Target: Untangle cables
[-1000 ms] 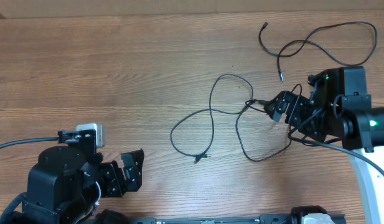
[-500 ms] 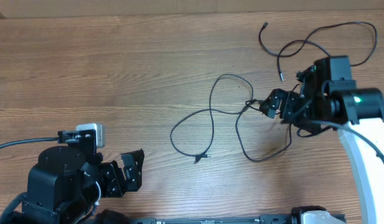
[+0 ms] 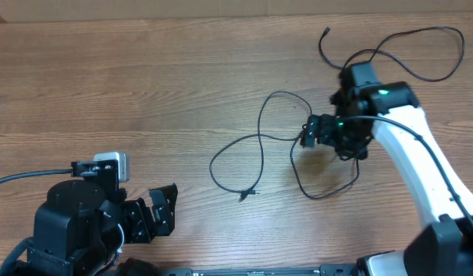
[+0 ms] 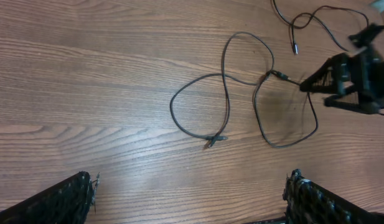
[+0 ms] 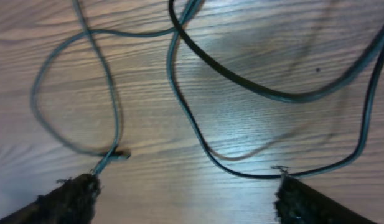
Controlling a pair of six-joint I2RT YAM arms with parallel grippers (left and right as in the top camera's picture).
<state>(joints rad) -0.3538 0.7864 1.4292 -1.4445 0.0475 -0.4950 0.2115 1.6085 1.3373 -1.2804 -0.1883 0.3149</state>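
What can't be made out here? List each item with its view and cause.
Overhead: the right arm covers part of the far cable.
Overhead: the right hand hides where the near cables meet.
Left wrist: the far cable runs off the top edge.
Right wrist: blurred; the cables leave the top edge.
All views: plugs too small to identify.

A wooden table (image 3: 106, 92) (grain running sideways) fills the view, evenly lit.
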